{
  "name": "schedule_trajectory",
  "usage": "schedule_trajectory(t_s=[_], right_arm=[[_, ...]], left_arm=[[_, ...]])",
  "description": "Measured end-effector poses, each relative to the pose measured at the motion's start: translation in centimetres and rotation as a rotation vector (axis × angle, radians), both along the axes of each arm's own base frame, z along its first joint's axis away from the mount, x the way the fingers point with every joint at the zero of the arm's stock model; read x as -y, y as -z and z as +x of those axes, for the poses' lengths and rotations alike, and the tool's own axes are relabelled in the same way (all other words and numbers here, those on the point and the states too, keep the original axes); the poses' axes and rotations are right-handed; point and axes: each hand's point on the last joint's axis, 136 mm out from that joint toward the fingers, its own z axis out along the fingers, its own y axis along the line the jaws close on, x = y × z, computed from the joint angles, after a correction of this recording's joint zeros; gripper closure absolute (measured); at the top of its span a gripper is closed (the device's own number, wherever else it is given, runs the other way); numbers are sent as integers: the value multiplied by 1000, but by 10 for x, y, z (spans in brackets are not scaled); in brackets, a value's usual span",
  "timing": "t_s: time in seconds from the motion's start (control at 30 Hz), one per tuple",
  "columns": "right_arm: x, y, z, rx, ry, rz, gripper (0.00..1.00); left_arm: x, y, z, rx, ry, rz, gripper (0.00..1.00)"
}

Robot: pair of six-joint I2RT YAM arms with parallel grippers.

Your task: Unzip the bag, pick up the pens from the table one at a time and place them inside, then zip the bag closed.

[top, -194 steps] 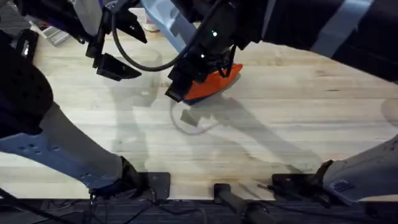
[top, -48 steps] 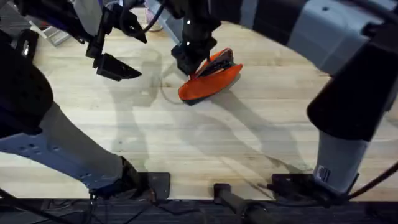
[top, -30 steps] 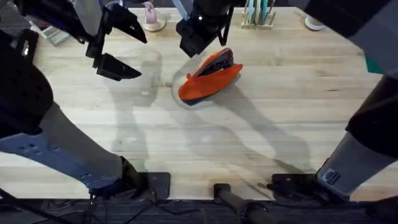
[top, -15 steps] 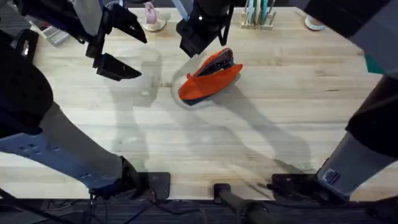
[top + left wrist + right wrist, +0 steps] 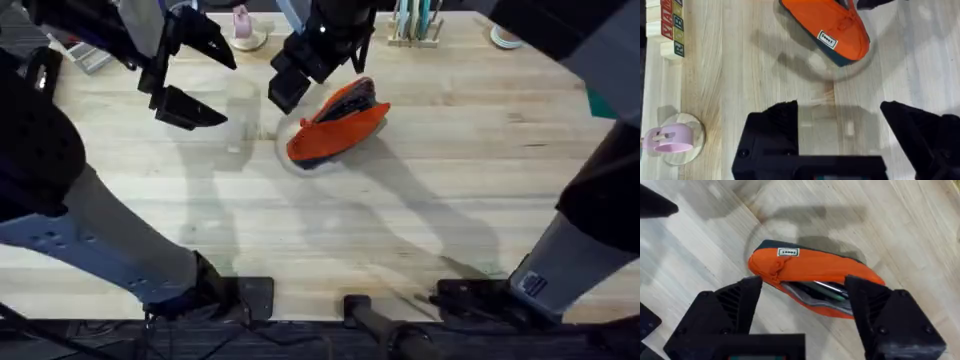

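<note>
From above, I see the orange bag (image 5: 338,128) lying on the wooden table (image 5: 420,210), near the far middle. Its zipper mouth is open, and dark and grey things show inside. My right gripper (image 5: 300,70) hangs just beside the bag's far left end, and its black fingers are spread apart with nothing between them. My left gripper (image 5: 185,75) is off to the left, well apart from the bag, and its two black fingers (image 5: 188,108) are spread wide too, holding nothing. A small pink thing on a round dish (image 5: 242,30) sits at the far edge of the table, between my two grippers. In my left wrist view, my two fingers (image 5: 775,130) stand wide apart over bare wood, and the bag (image 5: 827,27) lies ahead of them, not touching them. It has a little white label on its side and a dark blue underside. Some letter blocks (image 5: 670,27) and the pink thing on its dish (image 5: 672,140) sit off to one side. In my right wrist view, my fingers (image 5: 740,305) are spread, and the bag (image 5: 810,282) lies just past the tips, between them. Its mouth is open toward me, and I can see a green pen (image 5: 832,291) lying inside.
</note>
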Motion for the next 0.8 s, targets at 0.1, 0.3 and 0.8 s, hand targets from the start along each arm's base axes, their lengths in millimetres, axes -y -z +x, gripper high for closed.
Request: schedule_trajectory(t_s=[0.1,0.3,0.8], right_arm=[[0,0,0,0,0,0,4],[1,1,-1,-6,0,-6,4],[11,7,-13,-60,4,-47,5]], left_arm=[[0,0,0,0,0,0,6],[0,0,0,0,0,0,6],[0,0,0,0,0,0,6]])
